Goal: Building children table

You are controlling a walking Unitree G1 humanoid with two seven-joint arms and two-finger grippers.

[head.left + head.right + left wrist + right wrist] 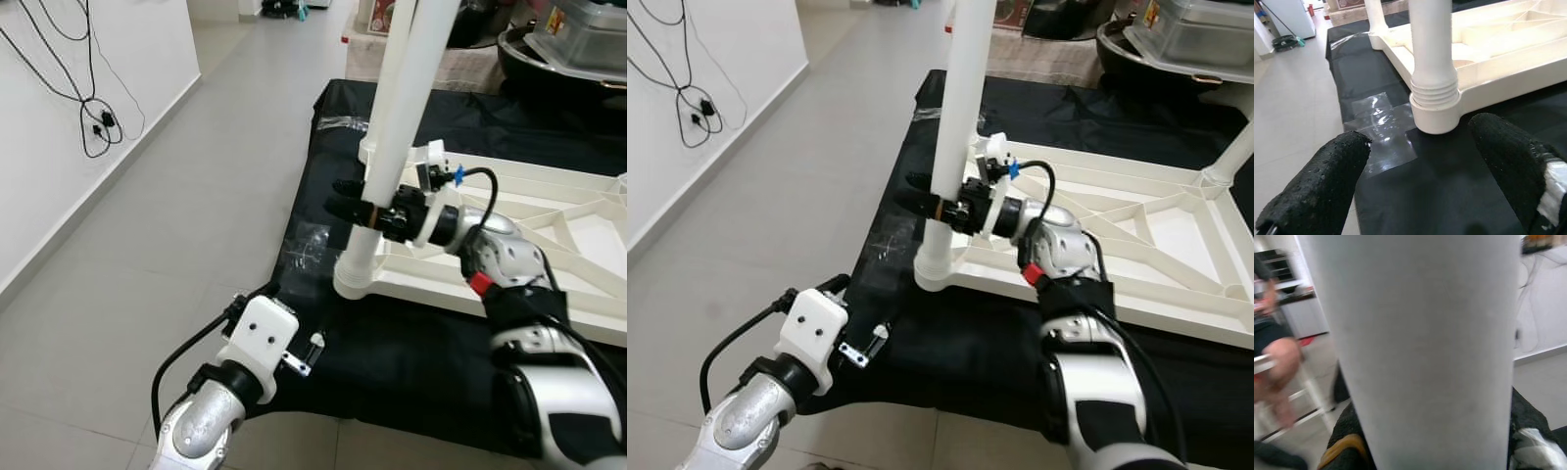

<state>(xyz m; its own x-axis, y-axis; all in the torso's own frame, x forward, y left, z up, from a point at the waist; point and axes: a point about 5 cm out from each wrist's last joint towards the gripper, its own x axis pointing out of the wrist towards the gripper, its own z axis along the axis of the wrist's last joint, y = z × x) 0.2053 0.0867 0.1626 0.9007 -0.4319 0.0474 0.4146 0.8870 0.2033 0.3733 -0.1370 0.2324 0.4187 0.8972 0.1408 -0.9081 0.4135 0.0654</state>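
An upside-down cream table top [490, 294] lies on a black cloth [411, 352]. A white leg [402, 108] stands upright in its near left corner socket [355, 279]. My right gripper [364, 211] is shut on this leg a little above the socket, and in the right wrist view the leg [1420, 347] sits between the black fingers [1347, 431]. My left gripper [1420, 161] hangs open over the cloth's front edge, short of the socket [1435, 110], with nothing between its fingers [1327, 181]. Another leg [1374, 14] stands at the far left corner.
Grey tiled floor [176, 215] runs along my left up to a white wall with black cables [93, 113]. Clear tape [309, 245] patches the cloth. Boxes and a tub [578, 39] stand behind the table. A seated person's knee [1278, 357] shows beyond the leg.
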